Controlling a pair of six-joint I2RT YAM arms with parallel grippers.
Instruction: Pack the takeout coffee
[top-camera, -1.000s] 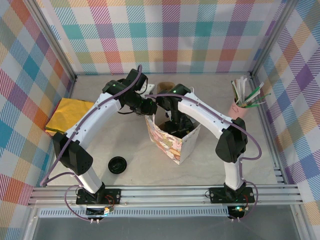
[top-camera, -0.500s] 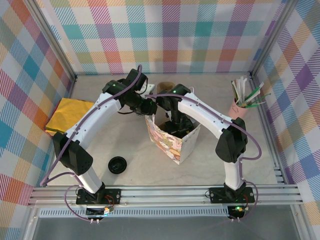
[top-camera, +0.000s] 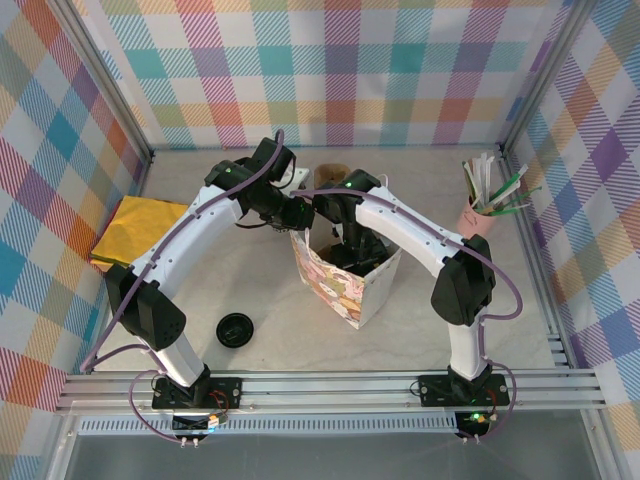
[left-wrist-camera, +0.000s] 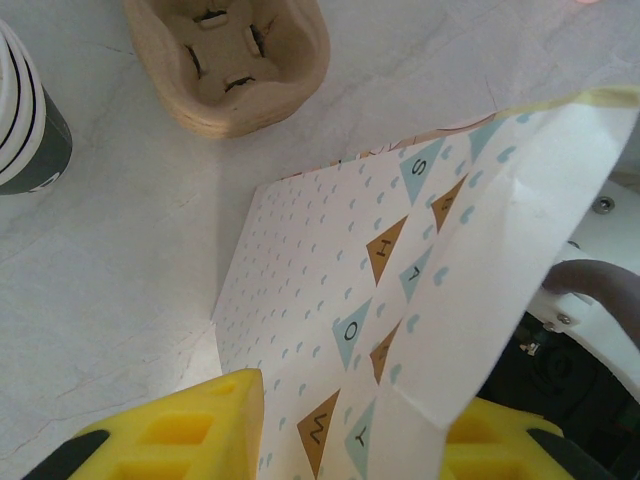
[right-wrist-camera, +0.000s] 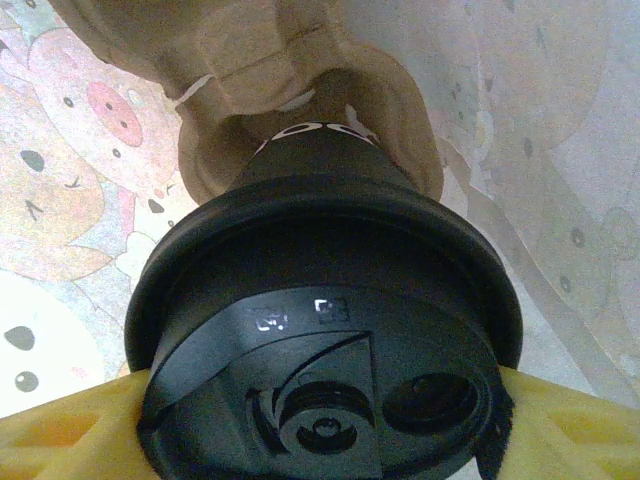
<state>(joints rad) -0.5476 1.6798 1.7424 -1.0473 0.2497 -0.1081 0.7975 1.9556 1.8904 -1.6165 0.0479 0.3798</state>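
Observation:
The takeout coffee (right-wrist-camera: 325, 330) shows its round black lid from above, inside the patterned paper bag (top-camera: 345, 285). My right gripper (right-wrist-camera: 325, 440) is shut on it, a yellow finger (right-wrist-camera: 70, 440) pressed against each side of the lid. The cup's lower end sits at a beige pulp cup carrier (right-wrist-camera: 290, 70) in the bag's bottom. From above, my right gripper (top-camera: 350, 250) reaches down into the bag's mouth. My left gripper (left-wrist-camera: 340, 440) is shut on the bag's upper wall (left-wrist-camera: 400, 300), holding the mouth open from the left at the rim (top-camera: 297, 215).
A loose black lid (top-camera: 235, 328) lies front left. A yellow napkin pile (top-camera: 140, 228) is at the far left. A pink cup of stirrers (top-camera: 485, 205) stands at the right. Behind the bag sit another pulp carrier (left-wrist-camera: 230, 60) and a white cup with a dark band (left-wrist-camera: 25, 120).

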